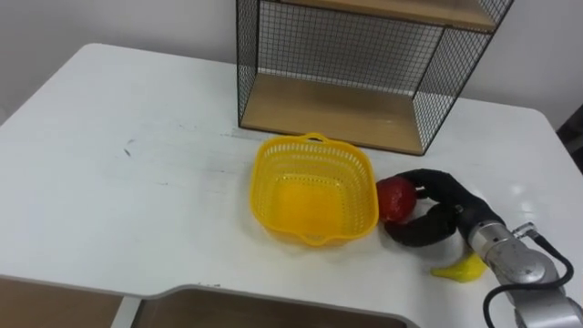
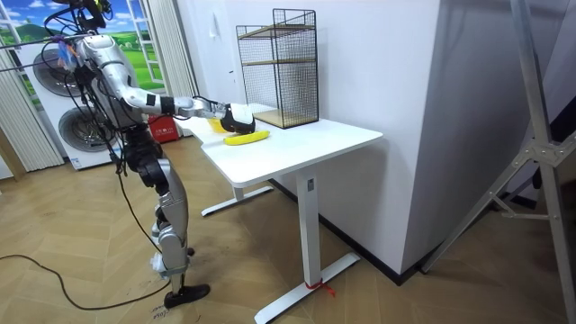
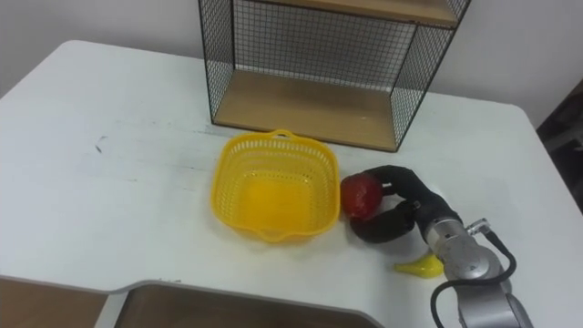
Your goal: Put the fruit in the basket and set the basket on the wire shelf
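Note:
A yellow plastic basket [image 1: 314, 189] [image 3: 273, 186] sits empty on the white table [image 1: 118, 182], in front of the wire shelf [image 1: 364, 64] [image 3: 319, 64]. Just right of the basket's rim is a red apple [image 1: 394, 198] [image 3: 360, 194]. My right hand [image 1: 435, 211] [image 3: 401, 206] comes in from the lower right with its black fingers and thumb curled round the apple. A yellow banana [image 1: 463, 268] [image 3: 421, 266] lies on the table under my right forearm, mostly hidden. In the room view I stand at the table's long front side with the right hand [image 2: 236, 117] reaching over the banana [image 2: 246, 137].
The wire shelf has a wooden bottom board [image 1: 337, 111] and an upper board, open toward me. A wide stretch of bare tabletop lies left of the basket. The table's near edge [image 1: 182, 293] runs along the bottom.

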`<state>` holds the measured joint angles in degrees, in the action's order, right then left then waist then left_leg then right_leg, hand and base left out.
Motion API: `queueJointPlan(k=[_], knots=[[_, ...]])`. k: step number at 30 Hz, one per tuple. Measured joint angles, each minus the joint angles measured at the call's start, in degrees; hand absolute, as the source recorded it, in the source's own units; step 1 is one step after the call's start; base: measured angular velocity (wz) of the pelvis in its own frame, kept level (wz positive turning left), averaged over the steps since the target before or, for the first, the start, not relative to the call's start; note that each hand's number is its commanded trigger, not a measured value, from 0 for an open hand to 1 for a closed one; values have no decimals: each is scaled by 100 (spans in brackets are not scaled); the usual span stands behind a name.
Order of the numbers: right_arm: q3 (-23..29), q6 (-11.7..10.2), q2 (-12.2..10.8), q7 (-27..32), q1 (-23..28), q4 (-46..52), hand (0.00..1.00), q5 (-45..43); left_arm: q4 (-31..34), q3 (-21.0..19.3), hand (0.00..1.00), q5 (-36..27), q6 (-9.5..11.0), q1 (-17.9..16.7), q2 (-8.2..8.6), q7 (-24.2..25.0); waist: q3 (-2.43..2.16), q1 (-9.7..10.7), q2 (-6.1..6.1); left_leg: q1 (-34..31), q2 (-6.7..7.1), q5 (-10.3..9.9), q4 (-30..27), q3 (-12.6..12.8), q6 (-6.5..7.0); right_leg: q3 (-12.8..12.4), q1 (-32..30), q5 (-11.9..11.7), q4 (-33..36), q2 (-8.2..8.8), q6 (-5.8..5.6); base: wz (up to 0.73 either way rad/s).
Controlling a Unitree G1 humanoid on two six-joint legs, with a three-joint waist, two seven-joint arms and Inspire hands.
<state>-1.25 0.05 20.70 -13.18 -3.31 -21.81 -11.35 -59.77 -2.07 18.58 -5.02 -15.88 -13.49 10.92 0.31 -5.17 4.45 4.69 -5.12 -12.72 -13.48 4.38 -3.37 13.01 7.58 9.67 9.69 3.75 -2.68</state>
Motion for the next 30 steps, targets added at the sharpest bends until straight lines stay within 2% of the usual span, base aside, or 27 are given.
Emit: queueJointPlan(k=[4, 9, 14, 19, 25, 30], knots=[[1, 0, 0, -8, 19, 0, 100, 3, 2, -1, 0, 7, 0, -3, 1, -4, 0, 12, 39, -8, 0, -1, -4, -10, -2, 12, 2, 0, -4, -1, 0, 0], [26, -1, -1, 10, 18, -40, 100, 169, 3, -11, 0, 13, 0, 10, 4, -4, -3, 26, 27, -11, 1, -2, 7, -11, -2, -4, 5, 0, -12, -5, 0, 0], [36, -5, -1, 117, 44, -209, 100, 884, 11, -14, 0, 13, -6, 7, 4, -19, -18, 92, 2, 53, 6, -1, 39, -13, -2, -3, 50, 0, -24, -2, -1, 0], [48, 1, -1, 193, 61, -204, 100, 1015, 10, -14, 0, 18, -42, -32, 21, -27, -47, 186, -40, 73, 10, -1, 48, -11, -2, -10, 61, 3, -22, 1, -5, 0], [362, 2, 1, 483, 60, -204, 100, 1037, 10, -225, 0, 21, -43, -54, 61, -37, -44, 184, -63, 105, 15, 0, 70, 1, 0, -28, 62, 6, -12, 9, -10, -1], [550, 2, 1, 634, 60, -182, 100, 1117, 12, -225, 0, 105, -43, -78, 113, -71, -34, 198, -48, 105, 19, 0, 75, 4, 0, -63, 59, 11, -11, 9, -16, 0]])
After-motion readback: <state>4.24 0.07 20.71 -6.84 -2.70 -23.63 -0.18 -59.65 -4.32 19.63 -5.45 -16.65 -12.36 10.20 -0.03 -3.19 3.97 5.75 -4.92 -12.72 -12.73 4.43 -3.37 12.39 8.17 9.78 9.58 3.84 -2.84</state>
